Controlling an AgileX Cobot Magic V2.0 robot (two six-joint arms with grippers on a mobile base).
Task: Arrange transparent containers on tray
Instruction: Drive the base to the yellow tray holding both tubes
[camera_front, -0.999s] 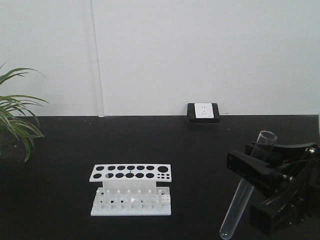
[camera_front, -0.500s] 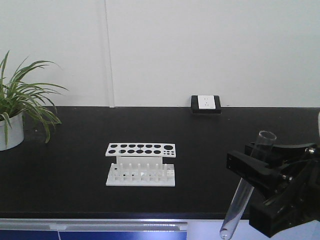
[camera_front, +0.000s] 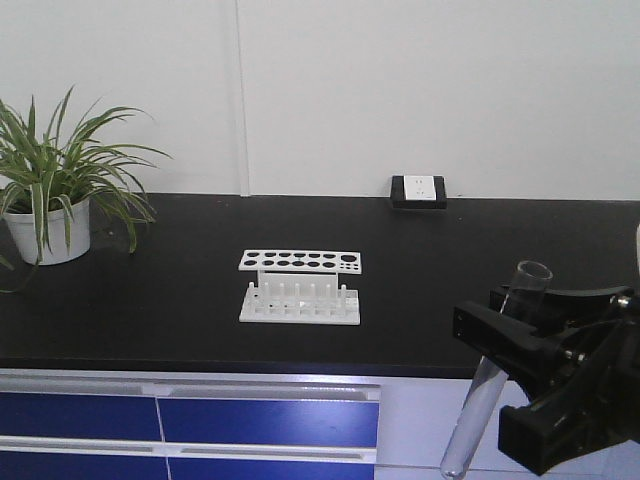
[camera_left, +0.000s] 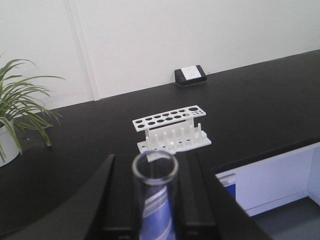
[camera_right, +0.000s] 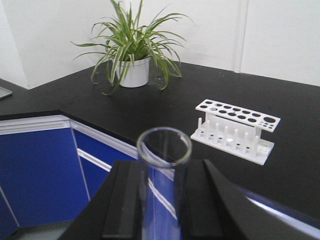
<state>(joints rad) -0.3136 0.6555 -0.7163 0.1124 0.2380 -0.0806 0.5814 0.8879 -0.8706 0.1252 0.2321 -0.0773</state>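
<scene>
Each gripper holds one transparent container, a slim clear glass test tube. In the left wrist view my left gripper (camera_left: 156, 172) is shut on a tube (camera_left: 152, 212), whose open rim points toward the camera. In the right wrist view my right gripper (camera_right: 164, 170) is shut on the second tube (camera_right: 160, 200) in the same way. The front view shows the right gripper (camera_front: 500, 345) at lower right, its tube (camera_front: 470, 420) slanting down-left with the round bottom lowest. That gripper hangs in front of the counter's edge. The left gripper does not show in the front view. The tray is out of view.
A white perforated tube rack (camera_front: 300, 285) stands mid-counter on the black worktop (camera_front: 150, 320). A potted spider plant (camera_front: 50, 190) is at the far left, and a wall outlet (camera_front: 418, 190) sits at the back. Blue cabinet drawers (camera_front: 200, 420) run below the counter edge.
The whole view has pulled back from the counter: the rack looks smaller and farther, and the plant pot and blue drawers have come into sight. The right gripper keeps its tube unchanged.
</scene>
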